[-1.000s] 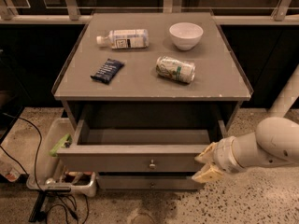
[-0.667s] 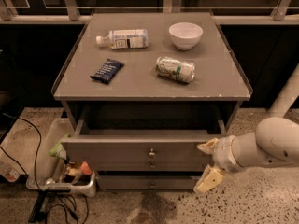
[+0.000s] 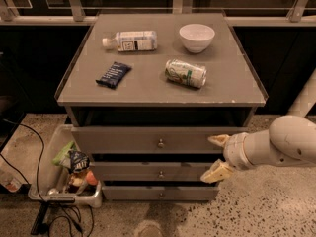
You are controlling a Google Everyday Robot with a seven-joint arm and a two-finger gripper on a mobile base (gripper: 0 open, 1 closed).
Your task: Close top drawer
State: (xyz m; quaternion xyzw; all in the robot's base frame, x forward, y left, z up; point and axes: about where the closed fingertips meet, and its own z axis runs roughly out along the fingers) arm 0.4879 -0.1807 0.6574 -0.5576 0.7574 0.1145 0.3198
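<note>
Up and left of the gripper (image 3: 218, 156), whose spread fingers sit at the cabinet's right front, the cabinet top (image 3: 148, 90) carries a white bowl (image 3: 196, 37), a toppled can (image 3: 185, 73), a lying water bottle (image 3: 131, 40) and a dark snack packet (image 3: 113, 74). Far left of the fingers, on the floor, stand a cluttered plastic bin (image 3: 84, 201) and black cables (image 3: 34, 152).

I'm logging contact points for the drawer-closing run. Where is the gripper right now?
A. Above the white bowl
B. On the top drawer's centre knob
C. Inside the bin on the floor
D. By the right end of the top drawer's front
D: the gripper, fingers spread open, sits at the right end of the top drawer front, well to the right of its knob, with the upper finger level with that panel.
</note>
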